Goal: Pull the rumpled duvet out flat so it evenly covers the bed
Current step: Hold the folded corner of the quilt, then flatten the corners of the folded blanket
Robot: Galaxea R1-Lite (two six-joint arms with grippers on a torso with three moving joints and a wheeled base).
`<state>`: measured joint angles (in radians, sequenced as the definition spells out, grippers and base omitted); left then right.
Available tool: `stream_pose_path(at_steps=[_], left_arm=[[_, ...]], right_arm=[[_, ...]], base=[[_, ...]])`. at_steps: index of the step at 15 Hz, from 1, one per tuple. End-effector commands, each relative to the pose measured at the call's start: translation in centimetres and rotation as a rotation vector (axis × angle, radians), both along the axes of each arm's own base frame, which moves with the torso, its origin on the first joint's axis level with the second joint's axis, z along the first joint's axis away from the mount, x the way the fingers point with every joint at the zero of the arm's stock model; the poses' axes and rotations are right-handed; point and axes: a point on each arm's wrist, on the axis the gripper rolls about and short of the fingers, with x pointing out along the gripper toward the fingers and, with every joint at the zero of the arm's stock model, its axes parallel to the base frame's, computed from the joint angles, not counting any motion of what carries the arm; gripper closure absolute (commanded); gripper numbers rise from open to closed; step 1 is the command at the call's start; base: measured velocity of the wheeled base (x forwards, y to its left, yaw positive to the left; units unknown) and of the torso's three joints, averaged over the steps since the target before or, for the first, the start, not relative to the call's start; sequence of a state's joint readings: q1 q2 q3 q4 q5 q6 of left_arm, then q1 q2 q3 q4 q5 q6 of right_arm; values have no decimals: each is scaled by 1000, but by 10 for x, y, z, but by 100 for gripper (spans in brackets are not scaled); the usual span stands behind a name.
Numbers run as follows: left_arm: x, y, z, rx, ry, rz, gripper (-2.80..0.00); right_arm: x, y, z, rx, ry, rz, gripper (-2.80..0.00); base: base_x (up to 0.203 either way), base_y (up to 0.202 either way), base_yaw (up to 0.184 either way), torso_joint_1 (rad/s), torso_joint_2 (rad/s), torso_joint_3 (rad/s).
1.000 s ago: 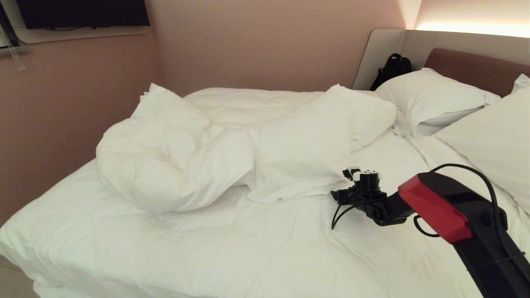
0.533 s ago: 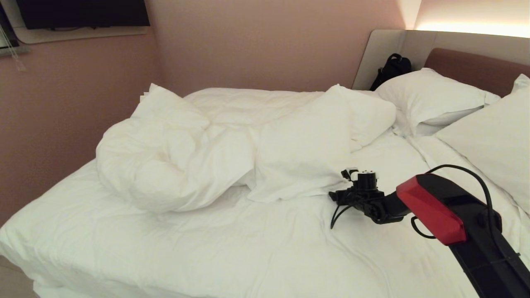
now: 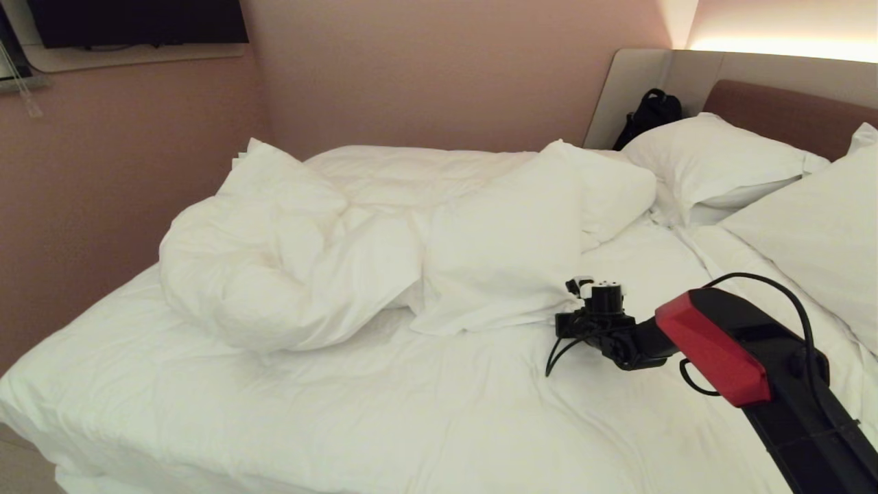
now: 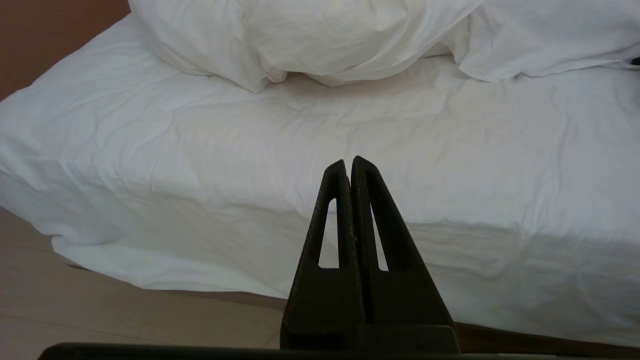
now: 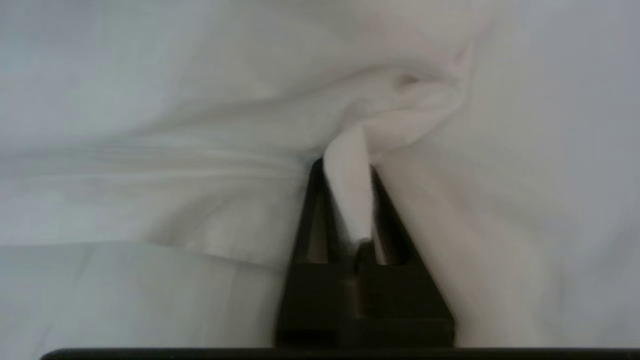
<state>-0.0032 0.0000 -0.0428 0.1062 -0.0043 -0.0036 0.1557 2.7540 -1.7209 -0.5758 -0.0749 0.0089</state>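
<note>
Early stage: duvet (image 3: 357, 240) heaped far left on bed (image 3: 206, 412). Right gripper (image 5: 348, 165) pinching its near edge; left gripper (image 4: 348, 165) pressed together, idle. Pulling flat remains.

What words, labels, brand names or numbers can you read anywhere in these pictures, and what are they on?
None: no readable text in any view.
The puffy white wrinkled duvet, the white-sheeted bed, the plump white pillows and the black bag by the headboard show no label.
The red and black arm cover carries no visible marking.
</note>
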Motion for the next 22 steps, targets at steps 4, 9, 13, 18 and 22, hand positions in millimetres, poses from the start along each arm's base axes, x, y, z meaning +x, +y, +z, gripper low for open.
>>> stream_pose_path(at_steps=[4,9,13,18,22], left_arm=[[0,0,0,-1,0,-2,0],[0,0,0,-1,1,0,0],[0,0,0,1,1,0,0],[0,0,0,-1,1,0,0],[0,0,0,0,1,0,0]], right_arm=[[1,0,3,4,-9,-2,0],[-3,0,22,55,-23,-25,0],[-15,-2,37,77,5,-36,0],[-34,-5,57,85,19,-43,0],[-59,-9,74,88,21,-45,0]], base=[[0,0,0,0,0,0],[0,0,0,0,0,0],[0,0,0,0,0,0],[0,0,0,0,0,0],[0,0,0,0,0,0]])
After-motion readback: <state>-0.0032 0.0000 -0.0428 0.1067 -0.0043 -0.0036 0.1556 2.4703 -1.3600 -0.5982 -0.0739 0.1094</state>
